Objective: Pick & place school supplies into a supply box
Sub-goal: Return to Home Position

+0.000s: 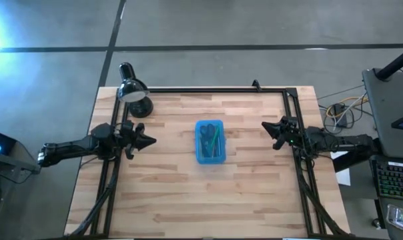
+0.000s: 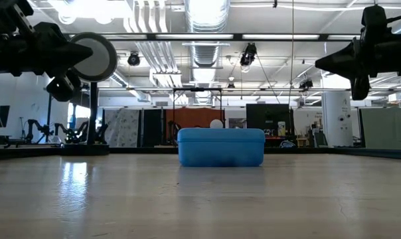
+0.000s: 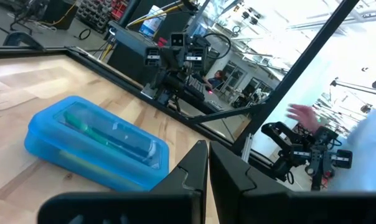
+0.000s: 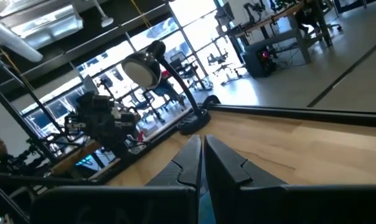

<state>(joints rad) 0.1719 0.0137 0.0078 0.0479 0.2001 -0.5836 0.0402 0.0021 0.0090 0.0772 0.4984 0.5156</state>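
Squarely in the middle of the wooden table (image 1: 188, 200) lies the supply box (image 1: 205, 158), a translucent blue case with rounded corners. Its lid is down and its long side runs from the near edge of the table toward the far edge. Through the lid the school supplies (image 3: 93, 124) show as a green stick and some darker shapes lying lengthwise; the low view shows only the box's plain blue side (image 2: 220, 147). No gripper touches it. The left gripper (image 1: 152, 140) hangs over the left part of the table, well apart from the box and pointing toward it, and its own camera shows the two dark fingers (image 3: 197, 163) pressed together on nothing. The right gripper (image 1: 265, 126) mirrors it over the right part of the table, likewise raised off the wood, its fingers (image 4: 189, 158) meeting with nothing between them. A black desk lamp (image 1: 135, 93) stands at the far left corner. Small pale labels (image 3: 152, 56) sit on the right arm as the left wrist camera sees it, too small to read. Beyond the table's edge that view also catches a person's hand (image 3: 303, 115) and a light sleeve (image 3: 370, 134). Right of the table are a keyboard with lit keys (image 1: 395, 180) and loose cables (image 1: 341, 110).
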